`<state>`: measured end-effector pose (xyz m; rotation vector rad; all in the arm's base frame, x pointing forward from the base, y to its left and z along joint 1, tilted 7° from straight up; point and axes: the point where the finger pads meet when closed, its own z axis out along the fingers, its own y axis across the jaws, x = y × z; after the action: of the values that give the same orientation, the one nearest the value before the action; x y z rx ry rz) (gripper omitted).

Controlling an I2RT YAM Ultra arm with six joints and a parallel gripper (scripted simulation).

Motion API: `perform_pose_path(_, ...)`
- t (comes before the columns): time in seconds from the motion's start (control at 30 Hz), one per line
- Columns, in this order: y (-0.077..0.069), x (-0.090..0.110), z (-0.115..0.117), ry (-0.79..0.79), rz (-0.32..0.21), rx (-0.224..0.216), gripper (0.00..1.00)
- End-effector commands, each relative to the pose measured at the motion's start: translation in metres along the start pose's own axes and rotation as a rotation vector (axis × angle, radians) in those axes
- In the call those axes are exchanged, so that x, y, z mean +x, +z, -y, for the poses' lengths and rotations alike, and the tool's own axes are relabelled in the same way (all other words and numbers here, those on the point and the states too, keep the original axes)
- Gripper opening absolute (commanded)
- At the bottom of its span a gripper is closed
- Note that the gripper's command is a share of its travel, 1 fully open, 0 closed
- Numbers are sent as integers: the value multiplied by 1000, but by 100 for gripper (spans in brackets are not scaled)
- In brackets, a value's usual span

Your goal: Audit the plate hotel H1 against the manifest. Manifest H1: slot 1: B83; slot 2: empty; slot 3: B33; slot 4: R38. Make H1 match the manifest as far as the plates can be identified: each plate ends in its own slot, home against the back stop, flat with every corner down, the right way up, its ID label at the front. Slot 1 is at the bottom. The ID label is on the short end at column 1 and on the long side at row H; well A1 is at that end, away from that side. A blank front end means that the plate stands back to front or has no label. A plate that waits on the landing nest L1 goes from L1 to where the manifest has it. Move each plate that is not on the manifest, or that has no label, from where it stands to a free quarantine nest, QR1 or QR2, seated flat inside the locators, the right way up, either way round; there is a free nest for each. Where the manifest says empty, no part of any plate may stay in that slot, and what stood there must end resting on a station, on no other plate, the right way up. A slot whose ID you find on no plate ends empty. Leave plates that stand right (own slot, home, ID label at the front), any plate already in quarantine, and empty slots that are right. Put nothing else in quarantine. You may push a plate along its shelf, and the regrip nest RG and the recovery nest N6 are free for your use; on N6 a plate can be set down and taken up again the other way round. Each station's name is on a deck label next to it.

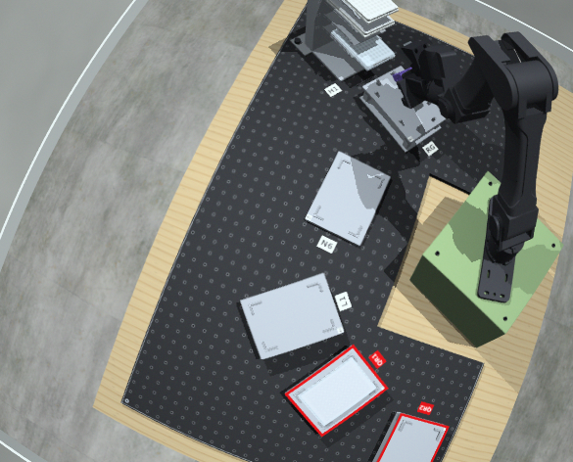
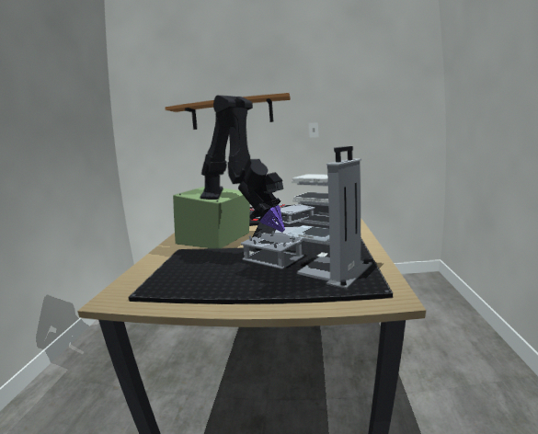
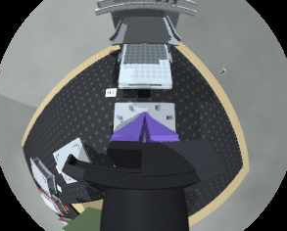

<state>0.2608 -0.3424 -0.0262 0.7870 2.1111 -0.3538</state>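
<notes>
The plate hotel H1 (image 1: 349, 34) stands at the far end of the deck and holds several plates. The lowest plate (image 1: 368, 51) sticks out toward the front; it also shows in the wrist view (image 3: 144, 67). Two more plates (image 1: 371, 12) sit on the upper shelves. Their labels are too small to read. My gripper (image 1: 401, 74) has purple fingers and is shut and empty. It hangs over the regrip nest RG (image 1: 401, 107), pointing at the hotel front, and shows in the side view (image 2: 273, 219) and the wrist view (image 3: 144, 130).
Nest N6 (image 1: 349, 197) and nest L1 (image 1: 291, 315) carry no plate. Quarantine nest QR1 (image 1: 335, 390) holds a white plate. QR2 (image 1: 415, 439) is cut off by the picture edge. The arm's green base block (image 1: 485, 262) stands at the right.
</notes>
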Motion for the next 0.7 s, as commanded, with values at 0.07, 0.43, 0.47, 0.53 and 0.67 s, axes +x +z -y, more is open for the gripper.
perform_pose_path(0.07,7,-7,-1,-2,3,-3,0)
perform_pose_path(0.43,12,-13,-1,-2,4,-3,0)
perform_pose_path(0.47,13,-13,-1,-2,4,-4,0)
perform_pose_path(0.53,13,-13,-1,-2,4,-4,0)
perform_pose_path(0.67,12,-22,-1,-6,20,-1,0)
